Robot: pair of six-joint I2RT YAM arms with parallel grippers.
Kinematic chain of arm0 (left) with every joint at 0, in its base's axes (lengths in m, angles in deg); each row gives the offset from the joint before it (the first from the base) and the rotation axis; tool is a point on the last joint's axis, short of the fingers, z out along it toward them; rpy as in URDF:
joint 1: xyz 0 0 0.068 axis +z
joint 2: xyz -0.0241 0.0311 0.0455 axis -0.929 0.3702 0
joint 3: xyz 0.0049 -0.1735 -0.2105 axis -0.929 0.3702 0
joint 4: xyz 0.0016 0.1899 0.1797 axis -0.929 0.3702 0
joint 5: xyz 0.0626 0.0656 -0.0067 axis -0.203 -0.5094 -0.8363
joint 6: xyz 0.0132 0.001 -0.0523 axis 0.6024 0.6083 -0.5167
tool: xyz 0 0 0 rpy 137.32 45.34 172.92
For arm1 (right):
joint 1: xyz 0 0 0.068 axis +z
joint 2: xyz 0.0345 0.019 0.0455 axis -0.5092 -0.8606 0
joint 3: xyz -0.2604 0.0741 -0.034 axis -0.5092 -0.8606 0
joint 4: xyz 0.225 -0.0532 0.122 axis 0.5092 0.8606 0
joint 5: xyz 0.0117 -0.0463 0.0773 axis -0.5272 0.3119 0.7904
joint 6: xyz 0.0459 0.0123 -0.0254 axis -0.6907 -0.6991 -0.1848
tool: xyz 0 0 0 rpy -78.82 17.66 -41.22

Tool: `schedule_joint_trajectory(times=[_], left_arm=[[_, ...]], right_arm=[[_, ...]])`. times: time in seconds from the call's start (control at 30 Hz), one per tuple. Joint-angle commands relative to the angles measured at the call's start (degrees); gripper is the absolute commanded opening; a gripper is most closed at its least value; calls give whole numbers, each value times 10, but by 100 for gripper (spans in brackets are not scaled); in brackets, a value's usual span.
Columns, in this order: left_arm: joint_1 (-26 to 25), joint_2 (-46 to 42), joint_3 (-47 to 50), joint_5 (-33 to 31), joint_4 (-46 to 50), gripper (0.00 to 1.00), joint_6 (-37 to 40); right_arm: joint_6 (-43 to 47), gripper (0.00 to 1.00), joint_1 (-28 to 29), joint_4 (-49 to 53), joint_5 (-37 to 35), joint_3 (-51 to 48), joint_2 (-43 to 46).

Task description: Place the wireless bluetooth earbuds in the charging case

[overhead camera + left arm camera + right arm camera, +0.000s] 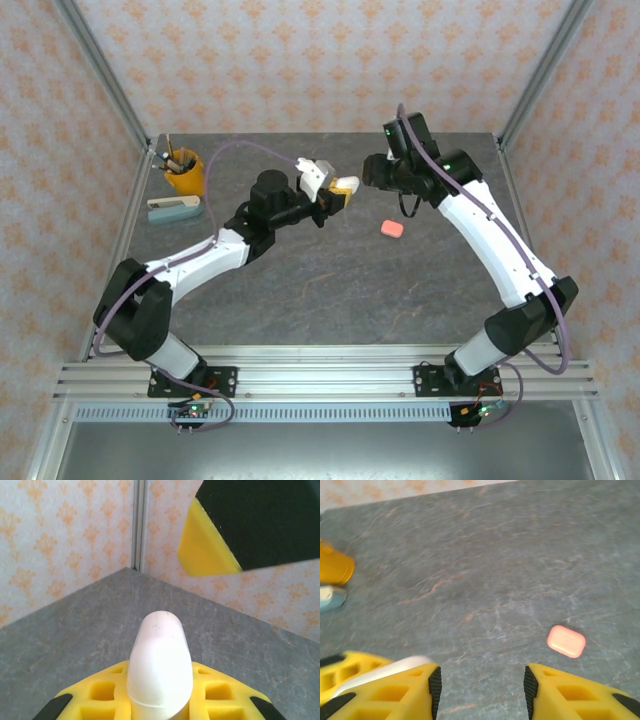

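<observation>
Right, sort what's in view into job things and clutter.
Job things:
white case, clamped in the left gripper
pink case
right gripper, open

Lying about:
yellow cup
teal-and-white desk tool beside it

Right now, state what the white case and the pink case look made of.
White case: likely hard plastic, smooth and faintly glossy, with a thin seam line across it. Pink case: probably plastic or silicone, matte; soft rounded corners, no sharp glare.

Cup [184,172] far left, stapler [175,209] before it — held case [160,665] mid-table, loose case [392,229] to its right
</observation>
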Motion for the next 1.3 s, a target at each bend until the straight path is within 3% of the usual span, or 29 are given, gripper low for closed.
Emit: schedule_joint_trajectory(times=[0.0, 0.2, 0.37, 0.47, 0.67, 0.77, 0.87, 1.0, 1.03, 1.1, 1.2, 1.27], left_arm=[[3, 23, -31, -8, 59, 0, -63], [2, 98, -97, -34, 231, 0, -181], [2, 213, -197, 9, 361, 0, -239], [2, 265, -224, 30, 368, 0, -268], [2, 318, -250, 7, 384, 0, -317], [3, 339, -262, -2, 400, 6, -328], [4, 342, -265, -16, 416, 24, -329], [12, 316, -257, -44, 444, 72, -321], [18, 304, -252, -56, 452, 99, -319], [30, 277, -241, -71, 467, 100, -310], [54, 222, -226, -102, 504, 100, -282], [77, 165, -215, -124, 528, 100, -263]], right_arm=[[-80, 49, -44, -28, -36, -66, 21], [-138, 49, -93, -93, -31, -202, 66], [-151, 49, -100, -100, -41, -250, 80], [-153, 49, -100, -101, -45, -263, 89], [-152, 49, -101, -96, -49, -269, 104], [-150, 50, -101, -93, -50, -268, 108], [-148, 53, -101, -86, -52, -264, 114], [-144, 67, -104, -77, -56, -255, 121], [-142, 70, -106, -75, -55, -252, 124], [-139, 77, -110, -70, -55, -246, 129], [-129, 98, -117, -60, -66, -236, 139], [-121, 100, -125, -53, -81, -232, 145]])
